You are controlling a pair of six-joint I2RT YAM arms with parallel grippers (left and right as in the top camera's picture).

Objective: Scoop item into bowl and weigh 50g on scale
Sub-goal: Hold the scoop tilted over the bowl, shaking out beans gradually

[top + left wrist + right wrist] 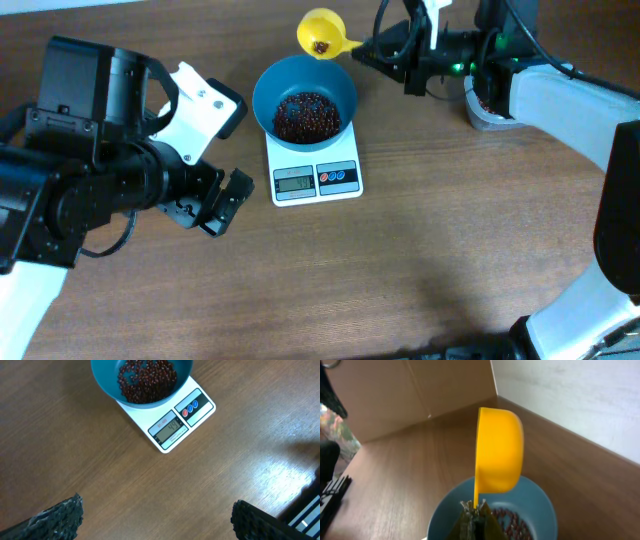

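The teal-blue bowl [304, 100] stands on the white scale [316, 178] and holds a heap of red-brown beans [305, 116]. The scale's display [170, 428] is lit. My right gripper [360, 46] is shut on the handle of a yellow scoop [320, 34], held behind the bowl's far rim with a few beans in it. In the right wrist view the scoop [499, 450] is tipped on its side above the bowl [540, 505]. My left gripper [222, 200] is open and empty, left of the scale; its fingertips [156, 520] frame bare table.
A container [484, 105] with beans sits at the back right, mostly hidden under the right arm. A cardboard wall [410, 395] stands beyond the table's far edge.
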